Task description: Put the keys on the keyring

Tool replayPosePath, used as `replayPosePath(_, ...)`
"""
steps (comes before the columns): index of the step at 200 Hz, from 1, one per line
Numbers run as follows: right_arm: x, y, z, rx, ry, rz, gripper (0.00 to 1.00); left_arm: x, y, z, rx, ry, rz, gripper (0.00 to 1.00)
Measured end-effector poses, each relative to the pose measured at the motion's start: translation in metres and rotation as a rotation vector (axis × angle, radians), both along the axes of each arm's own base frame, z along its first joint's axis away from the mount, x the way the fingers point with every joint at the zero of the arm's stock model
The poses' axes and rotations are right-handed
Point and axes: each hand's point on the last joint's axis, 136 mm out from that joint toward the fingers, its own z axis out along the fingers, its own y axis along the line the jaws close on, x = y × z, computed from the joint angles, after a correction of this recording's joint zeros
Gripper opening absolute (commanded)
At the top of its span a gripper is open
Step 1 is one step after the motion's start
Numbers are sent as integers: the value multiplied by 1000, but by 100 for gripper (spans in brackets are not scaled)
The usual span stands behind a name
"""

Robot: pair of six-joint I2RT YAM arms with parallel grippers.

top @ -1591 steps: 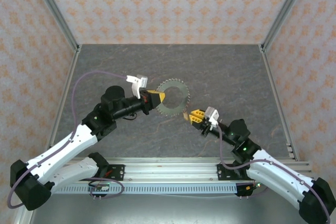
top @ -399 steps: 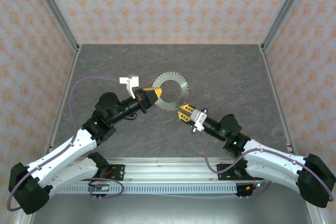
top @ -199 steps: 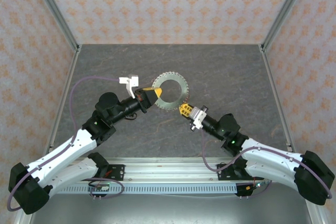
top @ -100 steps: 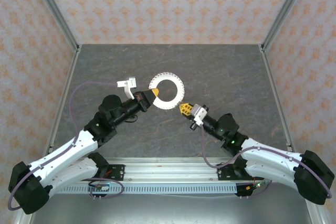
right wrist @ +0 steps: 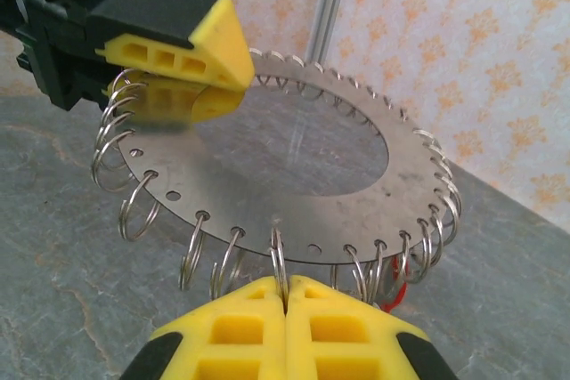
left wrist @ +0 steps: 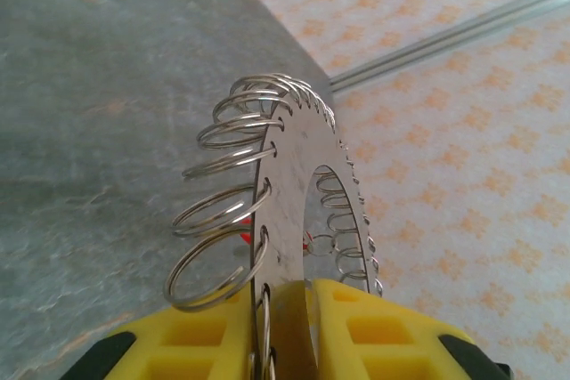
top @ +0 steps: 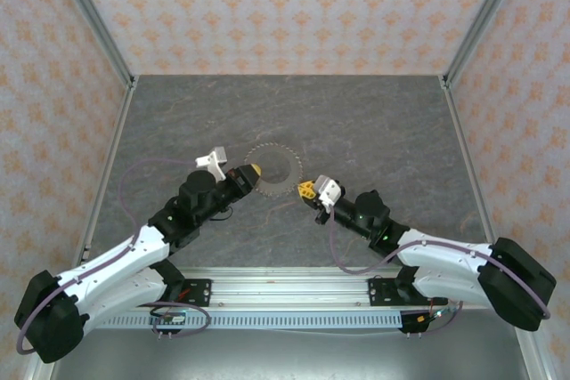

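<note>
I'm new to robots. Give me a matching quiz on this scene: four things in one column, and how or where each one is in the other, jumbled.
Things:
1. left gripper
2. right gripper
3. red key
4. table

States:
A. grey, stone-look surface
B. hangs under the keyring
C. clamps the keyring's rim
D. pinches one small wire loop

Pairs: 1-C, 2-D, 3-B, 4-A

The keyring (left wrist: 289, 193) is gleaming silver-grey, and its wire loops (left wrist: 214, 220) are shining the same steel. A key head (right wrist: 397, 295) is showing red. The left gripper (left wrist: 287, 309) and right gripper (right wrist: 285, 289) are showing yellow fingers on black bodies. The table (top: 383, 122) is showing dark grey with pale marbled veins. The walls (top: 267, 6) are wearing orange floral motifs on peach.
</note>
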Motion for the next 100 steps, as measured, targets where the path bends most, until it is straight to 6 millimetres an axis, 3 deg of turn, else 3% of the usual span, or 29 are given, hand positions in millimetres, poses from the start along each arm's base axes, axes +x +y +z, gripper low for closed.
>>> replayPosePath(18,0,2,-8,-10,27,4,0,-1,4,-14,-7,43,23,33)
replayPosePath(63,2,4,-29,-45,96,2,0,-8,18,-56,35,155,84,35)
replayPosePath(100,0,3,-70,-106,184,-5,0,-20,24,-95,88,231,104,42)
